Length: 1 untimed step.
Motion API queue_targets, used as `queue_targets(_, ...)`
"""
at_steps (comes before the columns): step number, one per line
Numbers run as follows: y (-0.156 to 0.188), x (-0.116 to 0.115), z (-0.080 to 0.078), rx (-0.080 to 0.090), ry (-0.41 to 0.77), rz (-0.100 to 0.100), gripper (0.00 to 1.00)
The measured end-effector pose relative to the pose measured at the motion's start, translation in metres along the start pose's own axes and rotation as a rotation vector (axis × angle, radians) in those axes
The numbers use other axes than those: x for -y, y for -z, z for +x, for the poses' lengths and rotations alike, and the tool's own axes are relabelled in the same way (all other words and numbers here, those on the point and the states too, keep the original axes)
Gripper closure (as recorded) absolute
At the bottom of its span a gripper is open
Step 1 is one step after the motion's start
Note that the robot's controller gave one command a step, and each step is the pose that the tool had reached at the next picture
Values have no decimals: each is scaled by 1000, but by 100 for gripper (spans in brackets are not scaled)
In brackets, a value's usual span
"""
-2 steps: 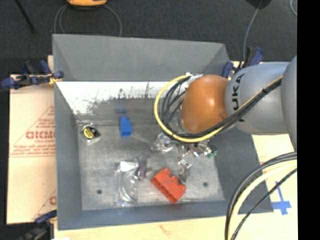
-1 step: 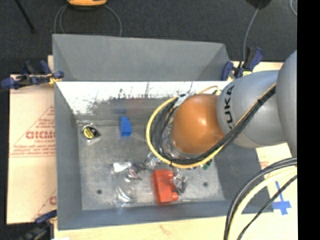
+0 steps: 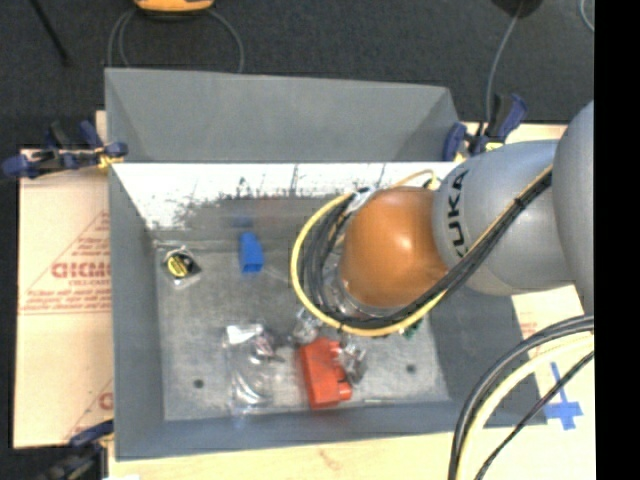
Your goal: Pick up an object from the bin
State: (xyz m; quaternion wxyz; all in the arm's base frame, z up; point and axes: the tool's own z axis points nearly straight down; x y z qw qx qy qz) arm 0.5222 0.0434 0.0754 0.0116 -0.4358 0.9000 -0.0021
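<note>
My tool [image 3: 347, 356] hangs low in the near part of the bin [image 3: 280, 128], under my orange wrist cover [image 3: 390, 248]. It is just beside the right upper corner of the red block [image 3: 322, 378], perhaps touching it. I cannot tell if the tool is wide or narrow, as the cover hides much of it. The block lies near the front wall, with crumpled clear plastic [image 3: 250, 373] close on its left. For a good grasp, I think I should centre over the block, take it across its narrow side, and avoid catching the plastic. The blue piece [image 3: 250, 253] is well apart.
</note>
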Motion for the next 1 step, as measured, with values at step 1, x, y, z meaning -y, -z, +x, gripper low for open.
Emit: queue_targets(1,167,-28,22,-13,230,-10,100)
